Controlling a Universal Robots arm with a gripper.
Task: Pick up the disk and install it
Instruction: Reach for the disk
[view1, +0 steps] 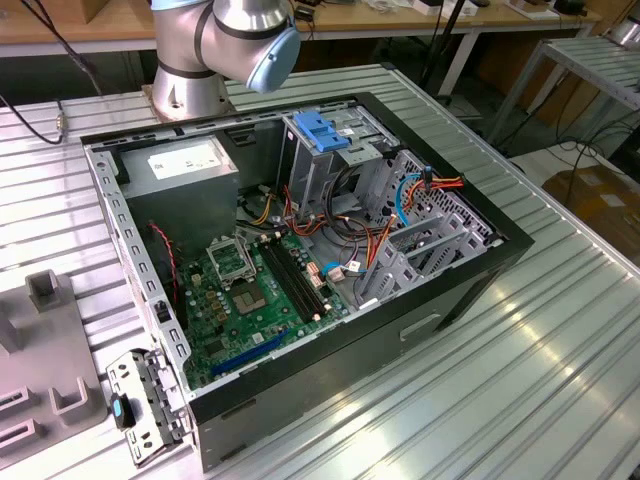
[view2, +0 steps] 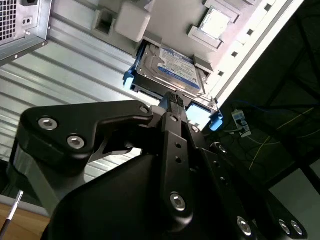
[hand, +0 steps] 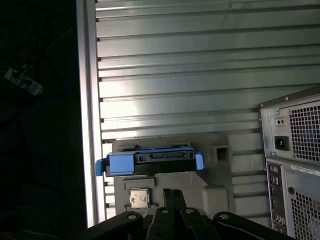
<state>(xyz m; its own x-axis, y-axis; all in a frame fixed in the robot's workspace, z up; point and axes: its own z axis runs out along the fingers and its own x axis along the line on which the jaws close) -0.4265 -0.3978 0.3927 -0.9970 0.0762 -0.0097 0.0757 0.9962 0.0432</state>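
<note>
Disk (view2: 172, 67): one, standing on end in the grey fixture tray (view2: 165, 20), outside the computer case (hand: 295, 165), not yet lifted.
Its edges: blue rails (hand: 120, 164) on two opposite sides. The connector end faces me in the first wrist view.
Which way from me: straight on past my fingertips (hand: 168, 194), near but apart, with no contact that I can see.
Long axis: seems to run away from my tips in the second wrist view, but I can't settle it.
My pincer (hand: 173, 192): one, fingers pressed together on nothing.
Tray's other tenant: one processor chip (hand: 139, 197), in its own pocket just beside the disk.
Case: one, lid off, its rear panel near the tray. One blue latch (view1: 320, 130) sits at its far side in the exterior view.
Table (hand: 200, 75): ribbed metal, carrying tray and case.
Arm: only one, so the reach is mine.
</note>
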